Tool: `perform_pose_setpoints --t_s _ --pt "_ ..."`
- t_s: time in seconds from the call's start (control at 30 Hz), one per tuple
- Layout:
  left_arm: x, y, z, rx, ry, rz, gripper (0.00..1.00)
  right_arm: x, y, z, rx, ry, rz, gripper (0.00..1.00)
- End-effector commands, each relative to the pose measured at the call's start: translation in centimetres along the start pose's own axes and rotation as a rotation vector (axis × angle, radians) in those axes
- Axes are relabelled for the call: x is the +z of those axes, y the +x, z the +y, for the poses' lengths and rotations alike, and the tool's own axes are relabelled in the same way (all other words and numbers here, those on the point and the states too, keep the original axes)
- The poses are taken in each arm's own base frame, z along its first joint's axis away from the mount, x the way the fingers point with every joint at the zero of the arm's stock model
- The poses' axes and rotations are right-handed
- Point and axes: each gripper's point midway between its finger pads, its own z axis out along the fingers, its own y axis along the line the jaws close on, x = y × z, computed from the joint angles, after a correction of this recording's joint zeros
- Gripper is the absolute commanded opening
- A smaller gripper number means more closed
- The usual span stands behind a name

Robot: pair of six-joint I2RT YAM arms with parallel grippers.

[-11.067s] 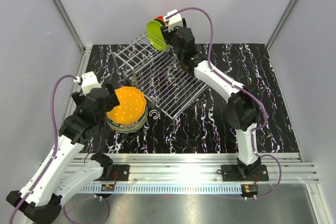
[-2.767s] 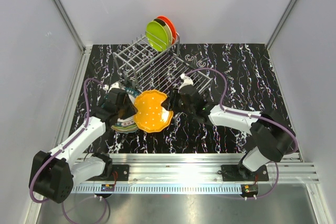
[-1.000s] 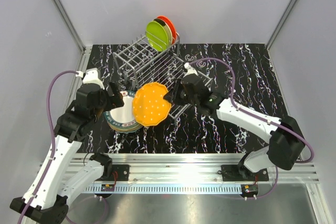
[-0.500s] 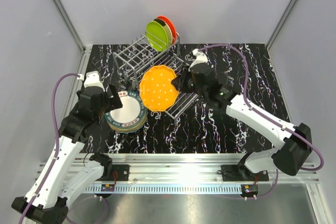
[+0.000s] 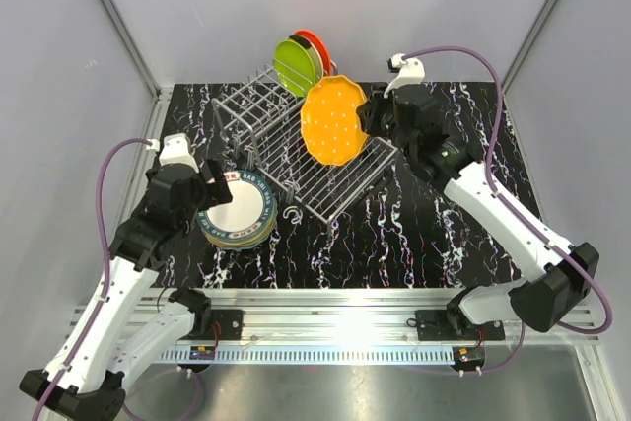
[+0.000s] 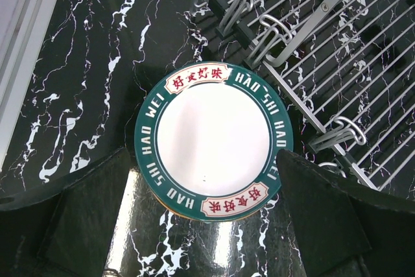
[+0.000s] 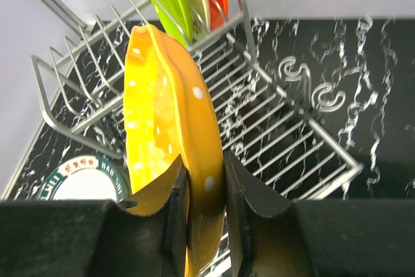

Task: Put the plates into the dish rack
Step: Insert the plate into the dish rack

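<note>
Progress: lime green plate (image 5: 294, 66) and red-orange plate (image 5: 318, 47) stand racked in dish rack (image 5: 335, 180) far slots. Right gripper (image 7: 201, 183) pinches dotted orange plate (image 5: 333, 121) by its rim above the rack (not yet slotted). Left gripper (image 5: 202, 187) gapes empty over stack (image 5: 231, 238), teal-rimmed white plate (image 6: 214, 141) topmost; those are left.

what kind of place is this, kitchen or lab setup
Probably a robot test cell, not a kitchen: plain grey walls box in a marble-print table holding a dish rack, with two arms bolted to an aluminium rail.
</note>
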Motion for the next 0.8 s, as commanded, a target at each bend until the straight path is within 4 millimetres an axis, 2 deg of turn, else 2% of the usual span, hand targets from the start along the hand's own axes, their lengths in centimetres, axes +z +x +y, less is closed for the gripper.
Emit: perform_pose_setpoints --t_s 0.0,0.4,0.5,0.77 --pt "0.3 -0.9 0.0 -0.006 -0.015 -0.045 0.99 -1.3 -10.7 2.7 0.005 -0.075 -0.328 0.0" --pt "0.5 -0.8 0.1 0.005 -0.033 -0.041 0.99 3.0 -13.7 1.5 -0.166 0.018 -0.388 0.0" --pt "0.6 -0.8 0.2 0.004 -0.038 -0.041 0.99 3.3 -15.1 1.9 -0.19 0.008 -0.438 0.0" --pt "0.7 -0.8 0.2 0.01 -0.047 -0.037 0.99 3.8 -15.2 3.2 -0.292 -0.067 -0.506 0.0"
